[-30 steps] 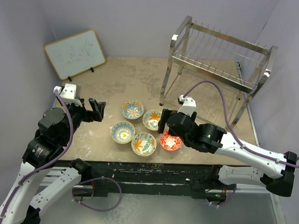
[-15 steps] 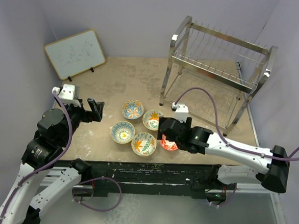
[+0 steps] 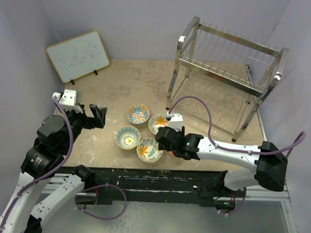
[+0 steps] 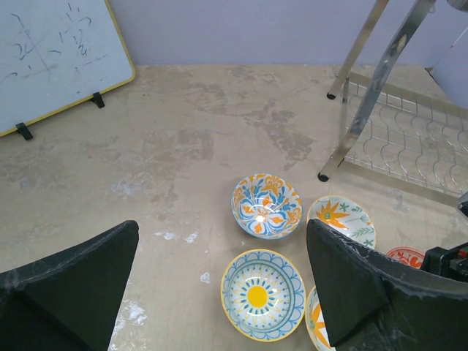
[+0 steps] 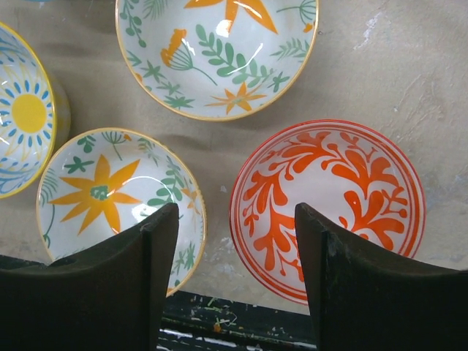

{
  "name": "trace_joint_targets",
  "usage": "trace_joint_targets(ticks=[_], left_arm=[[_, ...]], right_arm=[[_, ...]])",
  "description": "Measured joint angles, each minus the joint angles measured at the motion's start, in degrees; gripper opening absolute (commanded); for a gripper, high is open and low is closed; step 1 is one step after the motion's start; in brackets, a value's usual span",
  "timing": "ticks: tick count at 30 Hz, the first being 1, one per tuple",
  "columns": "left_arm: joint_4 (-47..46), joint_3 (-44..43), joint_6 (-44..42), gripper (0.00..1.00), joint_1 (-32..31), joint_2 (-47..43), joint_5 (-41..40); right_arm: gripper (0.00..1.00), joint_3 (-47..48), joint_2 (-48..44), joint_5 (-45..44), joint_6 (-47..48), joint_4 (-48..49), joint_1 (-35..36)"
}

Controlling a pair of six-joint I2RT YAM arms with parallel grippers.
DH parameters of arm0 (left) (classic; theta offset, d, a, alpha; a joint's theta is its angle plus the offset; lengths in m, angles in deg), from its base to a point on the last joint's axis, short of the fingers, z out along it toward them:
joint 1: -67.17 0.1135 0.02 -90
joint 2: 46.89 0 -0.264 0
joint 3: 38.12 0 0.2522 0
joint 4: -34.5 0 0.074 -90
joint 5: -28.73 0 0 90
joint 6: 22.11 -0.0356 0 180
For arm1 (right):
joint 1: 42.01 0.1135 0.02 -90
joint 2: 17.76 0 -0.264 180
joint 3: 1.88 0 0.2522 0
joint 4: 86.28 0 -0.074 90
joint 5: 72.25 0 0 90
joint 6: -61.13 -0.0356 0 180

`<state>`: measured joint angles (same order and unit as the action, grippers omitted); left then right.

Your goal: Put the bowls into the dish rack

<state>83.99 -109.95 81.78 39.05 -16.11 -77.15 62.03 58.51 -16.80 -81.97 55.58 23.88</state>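
Several bowls sit together at the table's near middle: a blue-and-orange one [image 3: 138, 114], a blue sun-pattern one [image 3: 127, 137], a green-leaf one [image 3: 149, 149] and an orange-flower one [image 3: 158, 122]. The red-orange bowl [image 5: 329, 205] lies almost hidden under my right gripper [image 3: 168, 140] in the top view. In the right wrist view the right gripper [image 5: 234, 270] is open, its jaws either side of that bowl's left rim. The left finger [image 5: 146, 278] hangs over the neighbouring bowl [image 5: 110, 194]. My left gripper [image 3: 97, 116] hovers open left of the bowls. The dish rack [image 3: 226, 68] stands at the back right with no bowl in it.
A wood-framed whiteboard [image 3: 78, 55] leans at the back left. The table's dark front edge [image 5: 241, 322] runs right below the right gripper. The rack's leg [image 4: 358, 110] and lower wire shelf [image 4: 409, 153] lie just beyond the bowls.
The right arm has swung left and come down over the red-orange bowl's left rim, and its jaws have narrowed. The left arm has barely shifted.
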Motion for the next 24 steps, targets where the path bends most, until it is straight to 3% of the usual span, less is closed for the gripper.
trace_joint_targets(ticks=[6,24], left_arm=[[0.07,0.00,0.00,0.99,0.00,-0.17,0.00],[0.83,0.07,0.00,0.99,0.00,-0.83,0.02]], right_arm=[[0.53,0.17,5.22,-0.50,-3.10,0.46,0.00],[0.43,3.32,12.33,-3.26,-10.43,-1.57,0.09]])
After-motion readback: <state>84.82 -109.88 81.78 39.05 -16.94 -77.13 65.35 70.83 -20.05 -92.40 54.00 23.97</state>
